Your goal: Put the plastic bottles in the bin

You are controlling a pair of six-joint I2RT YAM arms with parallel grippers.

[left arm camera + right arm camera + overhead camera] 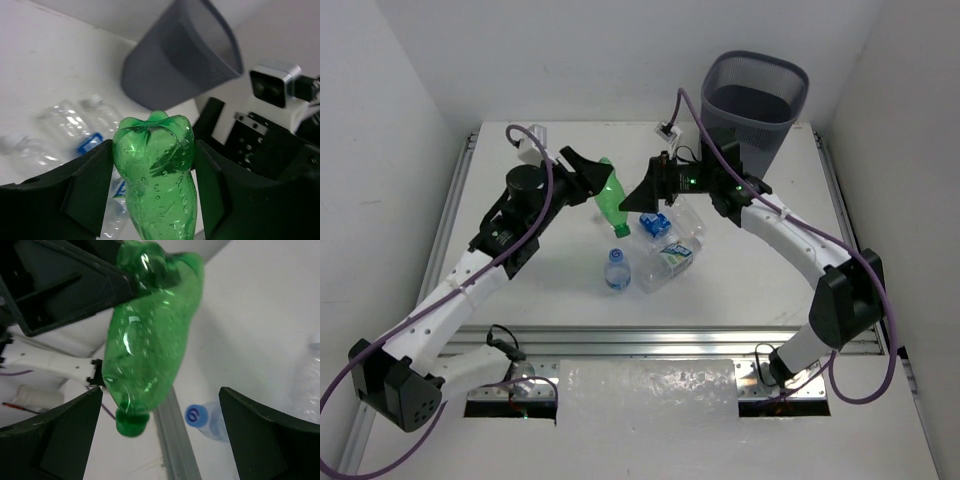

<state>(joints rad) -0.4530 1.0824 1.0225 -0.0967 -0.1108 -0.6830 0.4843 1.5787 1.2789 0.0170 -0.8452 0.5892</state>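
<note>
My left jaws are clamped on the green bottle [610, 200], held tilted, cap lowest, over the bench [560, 300]. My right jaws stand apart just beside it. Clear bottles [665, 250] lie under them, and the bin [755, 100] stands back right.

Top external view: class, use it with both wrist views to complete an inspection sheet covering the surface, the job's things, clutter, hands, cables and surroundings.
Surface: white table, no spills visible.
Job's things: green bottle held off the table, cap end down; clear bottles clustered mid-table, some with blue or green-white labels; bin upright at the far right corner, contents cannot be told.
Clutter: nothing seen.
Hands: left hand shut on the green bottle; right hand open, facing that bottle, holding nothing.
Cables: purple cables loop along both arms, clear of the bottles.
Surroundings: white walls on three sides; metal rail at the near edge.
</note>
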